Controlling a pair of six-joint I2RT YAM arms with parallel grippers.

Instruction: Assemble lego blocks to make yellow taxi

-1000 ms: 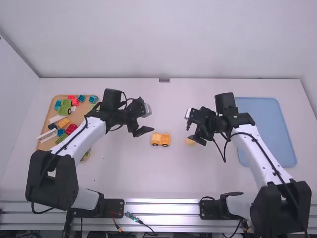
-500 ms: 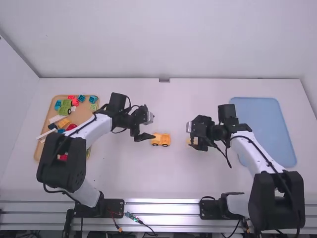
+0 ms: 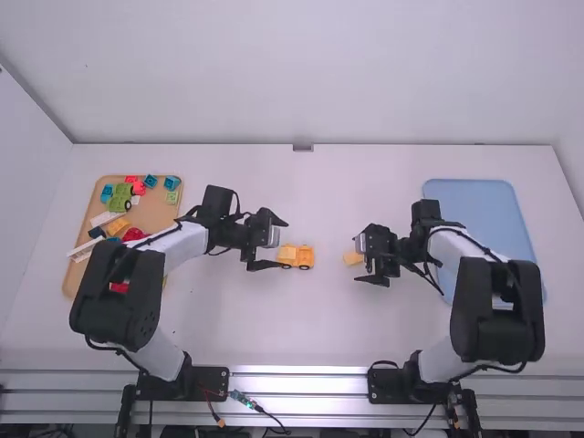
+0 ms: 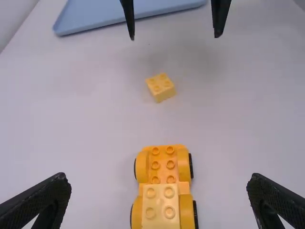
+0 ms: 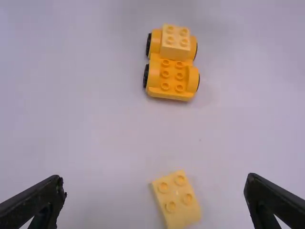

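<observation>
Wide open, my left gripper (image 3: 272, 243) is just left of the orange-yellow wheeled base (image 3: 304, 256), which stands mid-table. In the left wrist view the left gripper (image 4: 159, 191) has the base (image 4: 163, 164) between its spread fingers, untouched. A light yellow block (image 4: 159, 207) sits on one end of the base. A second yellow block (image 3: 352, 259) lies loose to the right of the base. Beside it is my right gripper (image 3: 365, 262), open; in the right wrist view the right gripper (image 5: 155, 191) has the loose block (image 5: 177, 200) between its fingers without contact.
At the far left a wooden tray (image 3: 80, 239) holds several coloured blocks, among them a green wheeled piece (image 3: 119, 197). A blue tray (image 3: 484, 219) lies on the right, partly behind the right arm.
Both arms have lowered their grippers. My left gripper has moved slightly toward the base. The base and loose block have stayed put.
</observation>
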